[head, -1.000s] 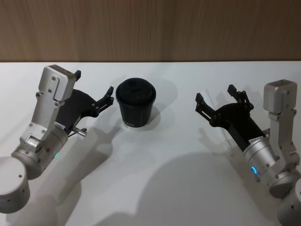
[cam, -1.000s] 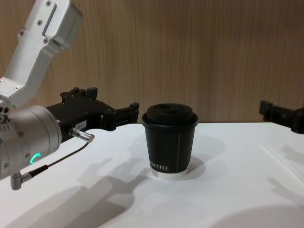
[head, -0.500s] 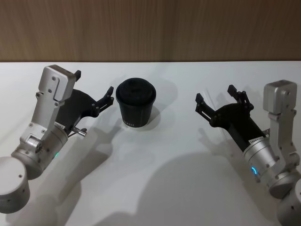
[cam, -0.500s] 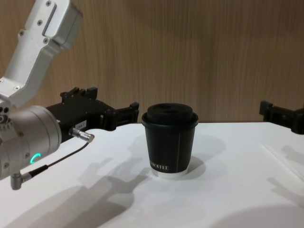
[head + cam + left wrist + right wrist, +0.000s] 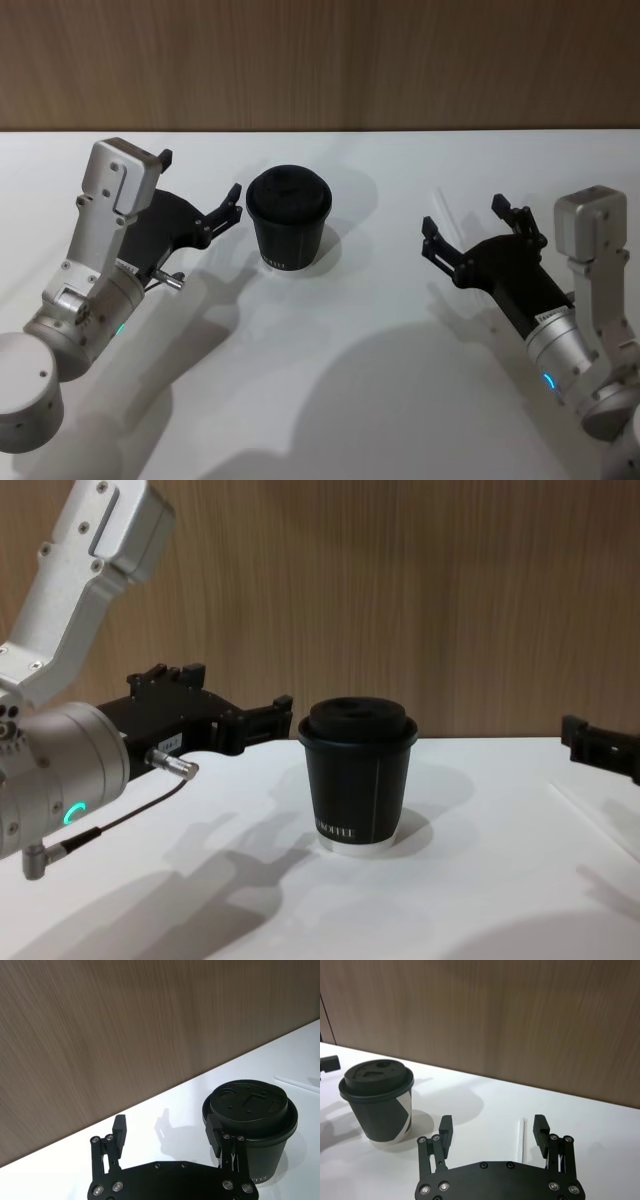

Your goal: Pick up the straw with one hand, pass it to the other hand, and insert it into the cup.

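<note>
While both grippers hang open above the white table [image 5: 350,330], the straw [image 5: 521,1137] lies flat on it.
Left gripper [image 5: 200,175] is spread wide and empty, one fingertip just beside the upright black lidded paper cup [image 5: 288,225]. Right gripper [image 5: 463,213], also wide open and holding nothing, sits well to the cup's right; its wrist view shows the thin white straw lying between its two fingers.

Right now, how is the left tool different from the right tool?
The left tool hangs beside the cup, one finger by its lid; the right tool is farther off. The right tool's fingers frame the straw on the table; the left tool's do not. Both are black, open, holding nothing.
</note>
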